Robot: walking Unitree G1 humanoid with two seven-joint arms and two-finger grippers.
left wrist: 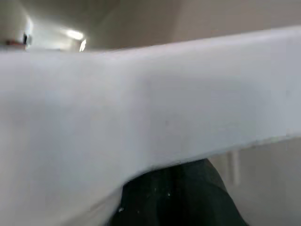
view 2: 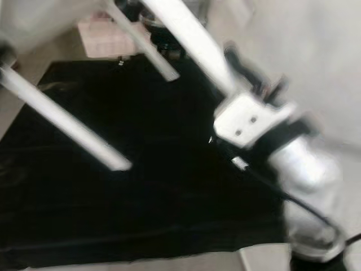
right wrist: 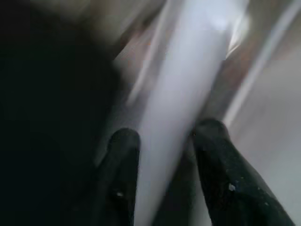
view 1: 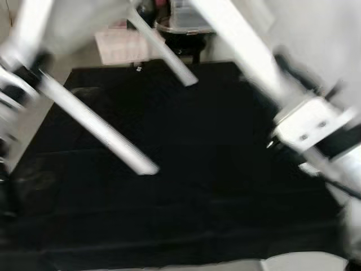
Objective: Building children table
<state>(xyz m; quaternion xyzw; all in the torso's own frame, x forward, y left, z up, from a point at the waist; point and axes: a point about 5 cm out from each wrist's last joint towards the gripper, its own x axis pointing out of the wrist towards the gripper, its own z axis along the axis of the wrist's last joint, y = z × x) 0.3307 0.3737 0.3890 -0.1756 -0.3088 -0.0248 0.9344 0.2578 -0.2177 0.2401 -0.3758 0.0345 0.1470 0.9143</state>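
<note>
The white children's table hangs tilted above a black mat [view 1: 197, 192], all of it blurred. Two of its white legs [view 1: 96, 124] [view 1: 163, 53] point down toward the mat. A third leg [view 1: 242, 45] runs along the right, and my right gripper [right wrist: 164, 141] is shut on it, one black finger [right wrist: 122, 160] on each side. The right wrist's white block [view 2: 248, 121] sits just below that grip. My left arm [view 1: 11, 84] is at the far left by the table. A white part of the table [left wrist: 141, 113] lies close across the left wrist view.
At the back, past the mat, stands a dark stool [view 1: 186, 42] with a clear container on it, and a pale printed sheet [view 1: 121, 45] lies on the floor beside it. A light wall [view 2: 316, 56] rises on the right. Pale floor borders the mat's near edge.
</note>
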